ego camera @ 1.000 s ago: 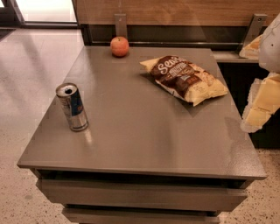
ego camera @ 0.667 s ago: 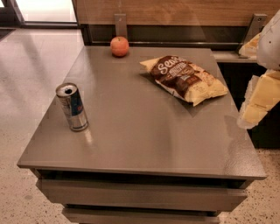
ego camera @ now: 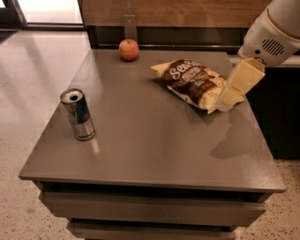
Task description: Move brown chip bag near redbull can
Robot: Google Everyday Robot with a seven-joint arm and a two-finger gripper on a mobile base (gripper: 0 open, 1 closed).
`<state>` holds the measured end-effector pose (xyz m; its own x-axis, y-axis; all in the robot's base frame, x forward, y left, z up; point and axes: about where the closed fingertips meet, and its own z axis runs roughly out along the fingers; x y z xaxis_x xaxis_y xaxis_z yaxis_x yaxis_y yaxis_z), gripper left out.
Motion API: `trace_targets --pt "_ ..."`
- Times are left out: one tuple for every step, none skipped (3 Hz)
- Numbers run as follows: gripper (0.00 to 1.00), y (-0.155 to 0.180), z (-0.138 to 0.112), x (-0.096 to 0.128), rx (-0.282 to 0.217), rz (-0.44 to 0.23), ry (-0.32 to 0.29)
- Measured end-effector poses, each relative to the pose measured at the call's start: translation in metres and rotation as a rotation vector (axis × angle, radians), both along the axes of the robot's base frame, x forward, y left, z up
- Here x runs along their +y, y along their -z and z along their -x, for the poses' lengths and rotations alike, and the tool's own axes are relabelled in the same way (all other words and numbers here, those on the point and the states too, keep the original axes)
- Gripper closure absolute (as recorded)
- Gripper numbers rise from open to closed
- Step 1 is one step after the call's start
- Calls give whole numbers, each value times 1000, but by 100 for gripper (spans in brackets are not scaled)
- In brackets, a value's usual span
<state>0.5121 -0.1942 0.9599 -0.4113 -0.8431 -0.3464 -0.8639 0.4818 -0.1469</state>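
The brown chip bag [ego camera: 193, 80] lies flat on the far right part of the grey table [ego camera: 150, 145], dark brown in the middle with white script and pale yellow ends. The redbull can [ego camera: 78, 115] stands upright near the table's left edge, far from the bag. My gripper [ego camera: 228, 99], cream-coloured on a white arm [ego camera: 274, 33], hangs over the table's right side, right by the bag's near-right end. It holds nothing that I can see.
A round orange-red apple [ego camera: 129, 49] sits at the table's far edge, left of the bag. A wooden wall panel [ego camera: 178, 11] runs behind the table. A dark cabinet [ego camera: 276, 112] stands to the right. Pale floor lies to the left.
My gripper has come in from the table's right edge, moving left toward the bag's near-right end. The bag, can and apple have not moved.
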Motion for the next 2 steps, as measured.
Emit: trace_targets --pt "0 19 -43 7 38 -85 155" --pt "0 37 -87 7 55 -133 248"
